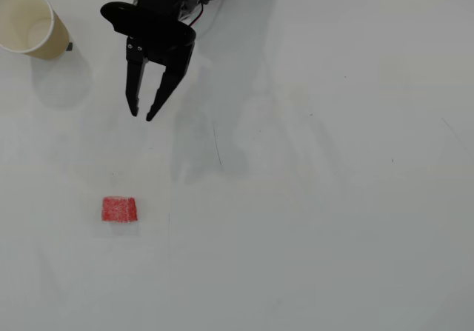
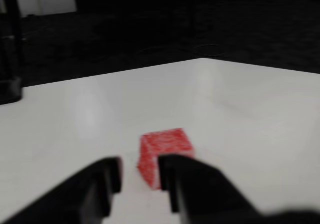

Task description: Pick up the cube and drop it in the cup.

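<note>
In the overhead view we see a plain white table [image 1: 333, 198] with a smooth, matte surface, marked only by soft grey shadows and a few faint scuffs. At about ten o'clock, in the top left corner, stands a cream paper cup [image 1: 46, 41] with a round rolled rim and a whitish inside; it is upright and seen leaning slightly because of the camera's angle. Its mouth is open and nothing covers it. A small dark object sits against the cup's right side; we cannot tell what it is.

Just right of the cup, at about eleven o'clock, the black plastic two-finger gripper [image 1: 141, 113] reaches down from the top edge, its tapered fingers pointing toward six o'clock. The jaws are slightly spread, with a narrow gap at the tips, and they hold nothing.

At about eight o'clock, well below the gripper and well apart from the cup, a small red squarish cube [image 1: 119, 209] with a speckled, rough surface lies flat on the table. Bare table lies between it and the gripper.

In the wrist view, which is blurred, we look past the two dark fingers at the bottom of the frame to the cube [image 2: 164, 154] just beyond them. The right finger [image 2: 187, 184] overlaps the cube's lower right corner. Past the table's far edge the background is dark.
</note>
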`<action>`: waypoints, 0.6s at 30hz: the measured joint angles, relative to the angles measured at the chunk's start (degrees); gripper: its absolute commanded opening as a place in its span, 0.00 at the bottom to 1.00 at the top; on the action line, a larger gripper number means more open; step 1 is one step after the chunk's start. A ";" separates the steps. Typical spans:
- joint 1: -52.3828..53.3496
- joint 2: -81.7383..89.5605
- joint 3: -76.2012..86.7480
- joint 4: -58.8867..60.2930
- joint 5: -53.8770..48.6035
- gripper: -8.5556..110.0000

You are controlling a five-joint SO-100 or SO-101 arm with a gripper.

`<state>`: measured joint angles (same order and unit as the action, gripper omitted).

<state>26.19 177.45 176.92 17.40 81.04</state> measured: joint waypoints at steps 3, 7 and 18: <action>0.97 0.00 0.00 0.00 0.00 0.12; 1.41 0.00 0.00 0.00 0.00 0.12; 1.41 -7.29 -2.11 -2.29 0.00 0.13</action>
<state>27.60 170.16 174.81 15.12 81.04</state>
